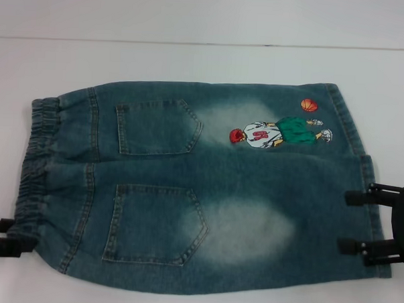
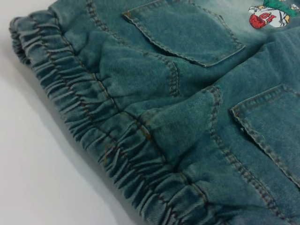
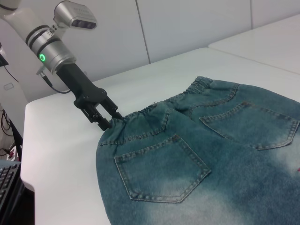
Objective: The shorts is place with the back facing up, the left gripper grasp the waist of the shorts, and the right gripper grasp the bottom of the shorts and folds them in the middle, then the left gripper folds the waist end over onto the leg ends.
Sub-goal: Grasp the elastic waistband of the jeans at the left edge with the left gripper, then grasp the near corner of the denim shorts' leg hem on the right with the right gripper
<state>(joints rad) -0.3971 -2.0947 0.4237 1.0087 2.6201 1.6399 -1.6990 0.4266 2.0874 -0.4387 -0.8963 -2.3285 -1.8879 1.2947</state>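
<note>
Flat on the white worktop (image 1: 192, 64) lie the shorts (image 1: 207, 192), faded blue-green denim, back side up, spread out full and not yet folded. Two patch pockets show, with pale bleached patches beside them. The waist of the shorts (image 1: 37, 164), a darker puckered elastic band, points toward the robot's left; the bottom of the shorts (image 1: 362, 168), a straight stitched hem, points toward its right.

Near the far leg hem sits an embroidered cartoon basketball player (image 1: 276, 131) in a white shirt and green shorts, with an orange ball (image 1: 309, 105) just above him. A red mark on his shirt may be a number, but it cannot be read. No brand label or other writing shows.

At the near corner of the waistband, the left claw (image 3: 108, 120) meets the fabric edge, its dark fingers still wide apart around the band; it is starting to close but has not yet clenched on the waist. At the near part of the hem, the right claw (image 1: 354, 222) reaches in with its two fingers spread well apart, released, one above the other over the denim edge.

Judging by this, the grasping step is in hand. Next, the left claw needs to clench on the waist and the right claw on the hem before both lift and fold the near half over the far half.
</note>
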